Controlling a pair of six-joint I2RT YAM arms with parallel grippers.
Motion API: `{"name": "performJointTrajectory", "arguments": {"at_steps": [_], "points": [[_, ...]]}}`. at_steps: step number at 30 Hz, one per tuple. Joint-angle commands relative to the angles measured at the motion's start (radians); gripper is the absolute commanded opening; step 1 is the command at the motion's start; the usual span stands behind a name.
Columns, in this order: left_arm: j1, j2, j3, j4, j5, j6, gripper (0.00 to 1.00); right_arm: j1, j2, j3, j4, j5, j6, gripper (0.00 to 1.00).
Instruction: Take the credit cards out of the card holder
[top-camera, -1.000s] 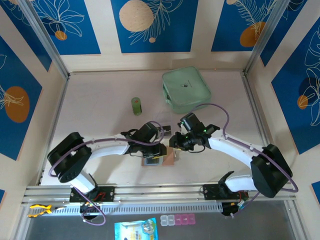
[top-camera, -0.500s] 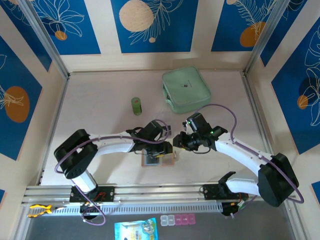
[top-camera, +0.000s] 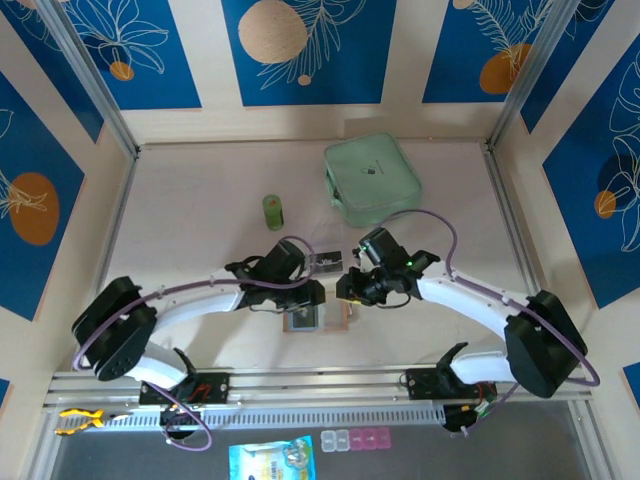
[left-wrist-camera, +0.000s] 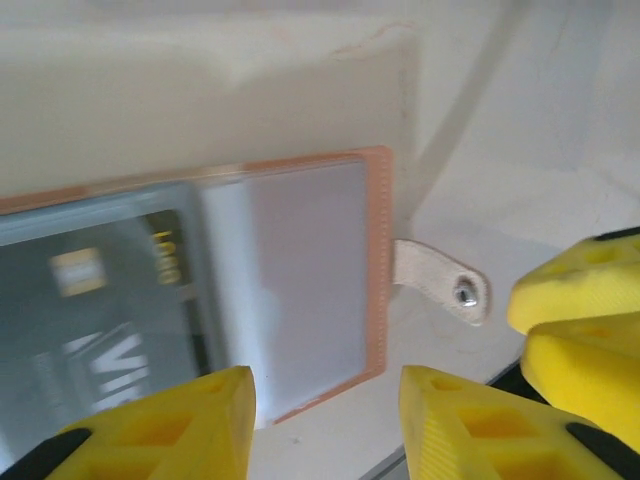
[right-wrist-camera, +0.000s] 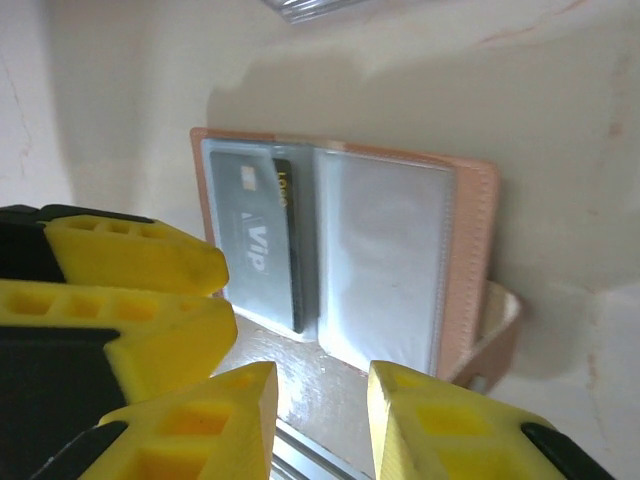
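Pale tabletop (top-camera: 200, 250) lies beneath both arms. The left gripper (left-wrist-camera: 325, 420) and right gripper (right-wrist-camera: 320, 420) hover with fingers apart and empty, probably so one can pin and one can pull. Just below them the card holder (right-wrist-camera: 345, 250) is spread flat, its long axis across the table. A grey credit card (right-wrist-camera: 255, 250) is pocketed parallel to its fold.

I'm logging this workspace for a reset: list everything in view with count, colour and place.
card holder: one, pinkish-tan, open on the table near the front
credit card: one, grey, in the holder's left clear pocket
dark flat rectangle: one, just beyond the holder; card or box unclear
zip case: one, mint green, at the back, just right of centre
small cylinder: one, green, left of the case
fish-shaped thing: one, yellow, front rail, left
small boxes: a row, clear and pink, below rail
packet: one, blue, below rail
left end effector: one, yellow, open, by holder
right end effector: one, yellow, open, by holder
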Motion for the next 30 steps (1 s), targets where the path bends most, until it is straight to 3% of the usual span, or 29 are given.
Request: {"name": "performJointTrajectory", "arguments": {"at_steps": [1, 10, 16, 30], "points": [[0.031, -0.057, -0.054, -0.066, -0.033, 0.027, 0.38, 0.043, 0.052, 0.062, 0.017, 0.004, 0.024, 0.3], [0.091, -0.085, -0.14, -0.049, 0.005, 0.052, 0.26, 0.125, 0.193, 0.131, 0.054, 0.027, 0.051, 0.28], [0.096, -0.053, -0.106, -0.117, -0.032, 0.104, 0.23, 0.144, 0.243, 0.137, 0.081, 0.038, 0.067, 0.27], [0.098, -0.016, -0.141, -0.088, -0.009, 0.092, 0.21, 0.152, 0.301, 0.129, 0.148, -0.007, 0.082, 0.24]]}}
